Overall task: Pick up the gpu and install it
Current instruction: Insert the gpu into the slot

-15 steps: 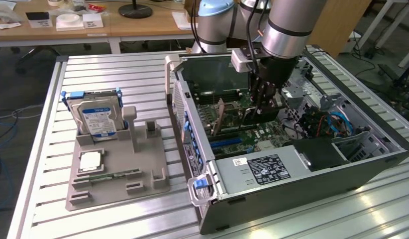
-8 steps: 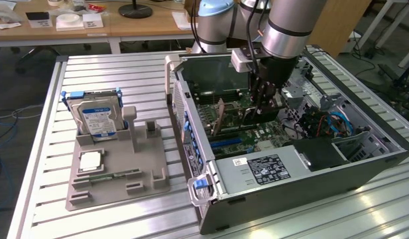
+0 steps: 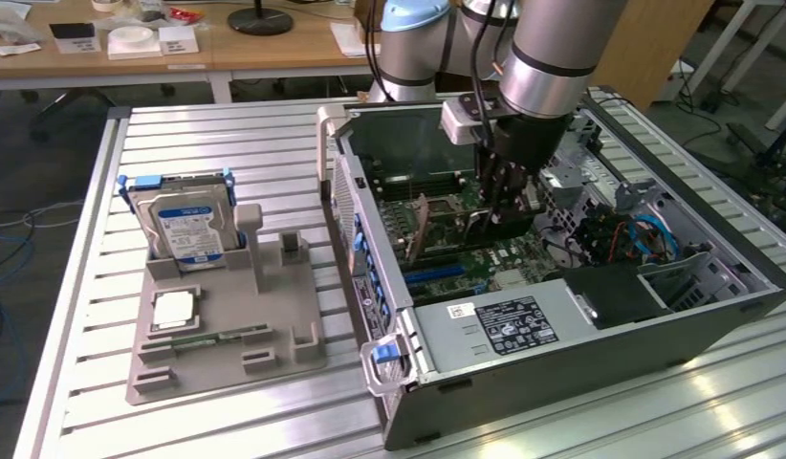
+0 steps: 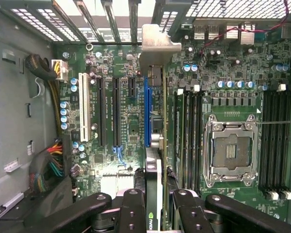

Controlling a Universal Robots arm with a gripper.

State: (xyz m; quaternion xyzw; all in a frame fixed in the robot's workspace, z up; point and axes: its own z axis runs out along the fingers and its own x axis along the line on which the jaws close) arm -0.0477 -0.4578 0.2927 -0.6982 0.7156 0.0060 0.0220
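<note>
Jaws are clenching the flat green-and-black gpu [image 4: 153, 170], the gripper [image 4: 157, 201] holding it over the long blue slot [image 4: 147, 107], seemingly not yet seated.

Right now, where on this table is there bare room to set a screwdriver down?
Bare slatted table lies beyond the grey fixture, toward the far edge, and again along the near edge in front of it. The strip between fixture and computer case is tight. Inside the case is crowded: the gripper is there, jaws shut on the gpu.
</note>
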